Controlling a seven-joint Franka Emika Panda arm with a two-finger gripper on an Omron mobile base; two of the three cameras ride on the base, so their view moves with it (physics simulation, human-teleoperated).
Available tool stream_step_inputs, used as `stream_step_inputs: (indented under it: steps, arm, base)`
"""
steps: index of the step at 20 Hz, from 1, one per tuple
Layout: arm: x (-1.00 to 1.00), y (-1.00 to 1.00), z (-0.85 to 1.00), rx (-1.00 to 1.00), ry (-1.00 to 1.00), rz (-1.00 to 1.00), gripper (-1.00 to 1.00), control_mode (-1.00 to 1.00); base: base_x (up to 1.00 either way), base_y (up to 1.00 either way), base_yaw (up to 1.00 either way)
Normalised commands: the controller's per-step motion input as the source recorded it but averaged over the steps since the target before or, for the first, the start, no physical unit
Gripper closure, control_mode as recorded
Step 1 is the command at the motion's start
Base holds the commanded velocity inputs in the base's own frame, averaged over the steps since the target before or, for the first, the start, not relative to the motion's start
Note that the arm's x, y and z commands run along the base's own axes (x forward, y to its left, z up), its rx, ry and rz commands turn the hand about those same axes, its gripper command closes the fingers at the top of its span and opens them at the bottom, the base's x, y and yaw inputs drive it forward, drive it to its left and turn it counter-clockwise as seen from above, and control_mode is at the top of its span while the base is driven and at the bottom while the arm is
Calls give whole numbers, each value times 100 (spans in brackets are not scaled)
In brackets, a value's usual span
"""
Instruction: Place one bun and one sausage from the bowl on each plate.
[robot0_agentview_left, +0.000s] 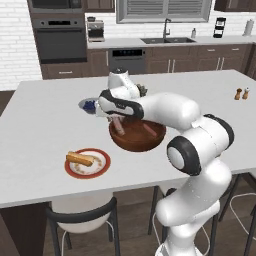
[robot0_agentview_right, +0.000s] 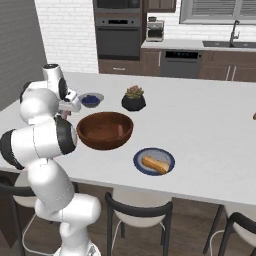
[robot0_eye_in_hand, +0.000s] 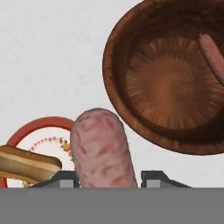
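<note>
My gripper (robot0_agentview_left: 118, 123) hangs above the left rim of the wooden bowl (robot0_agentview_left: 131, 141), shut on a pink-brown sausage (robot0_agentview_left: 120, 128) that points down. In the hand view this sausage (robot0_eye_in_hand: 103, 148) rises between the fingertips of the gripper (robot0_eye_in_hand: 109, 180), with the bowl (robot0_eye_in_hand: 118, 87) at upper right. A second sausage (robot0_eye_in_hand: 212, 52) lies inside the bowl. The red-rimmed plate (robot0_agentview_left: 102, 165) at the front left carries a bun (robot0_agentview_left: 80, 159); plate (robot0_eye_in_hand: 41, 124) and bun (robot0_eye_in_hand: 26, 162) are also at the hand view's lower left. The dark blue plate (robot0_agentview_right: 142, 156) right of the bowl (robot0_agentview_right: 105, 132) holds another bun (robot0_agentview_right: 156, 163).
A small grey bowl of blueberries (robot0_agentview_left: 89, 105) and a black pot with a succulent (robot0_agentview_right: 133, 100) stand just behind the wooden bowl. Two shakers (robot0_agentview_left: 242, 93) stand at the counter's far right. Stools (robot0_agentview_left: 82, 215) line the near counter edge.
</note>
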Motion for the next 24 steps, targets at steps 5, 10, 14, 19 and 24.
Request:
stream_step_inputs:
  steps: [5, 10, 14, 19, 24]
  arm:
    - [-5, 73, -44, -5, 26, 8, 100, -100]
    - [-67, 14, -92, -5, 16, 23, 100, -100]
    - [-2, 4, -83, 0, 3, 12, 100, -100]
    - [30, 19, -86, 3, 7, 2, 100, -100]
    - [47, 23, -42, 5, 1, 0, 100, -100]
  base:
    - [0, 0, 0]
    - [0, 0, 0]
    - [0, 0, 0]
    - [0, 0, 0]
    - [0, 0, 0]
